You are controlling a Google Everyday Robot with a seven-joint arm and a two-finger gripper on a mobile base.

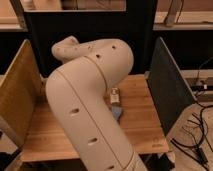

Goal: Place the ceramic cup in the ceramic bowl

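My big cream-coloured arm (87, 110) fills the middle of the camera view and covers most of the wooden table (140, 125). My gripper is hidden behind the arm, so it is not in view. The orange-brown ceramic bowl and the ceramic cup are both hidden or out of view.
A small pale object (116, 95) and a blue item (117, 114) lie on the table just right of the arm. A tan wall panel (17, 95) stands at the table's left and a dark panel (167, 90) at its right. Cables (197, 135) lie on the floor at right.
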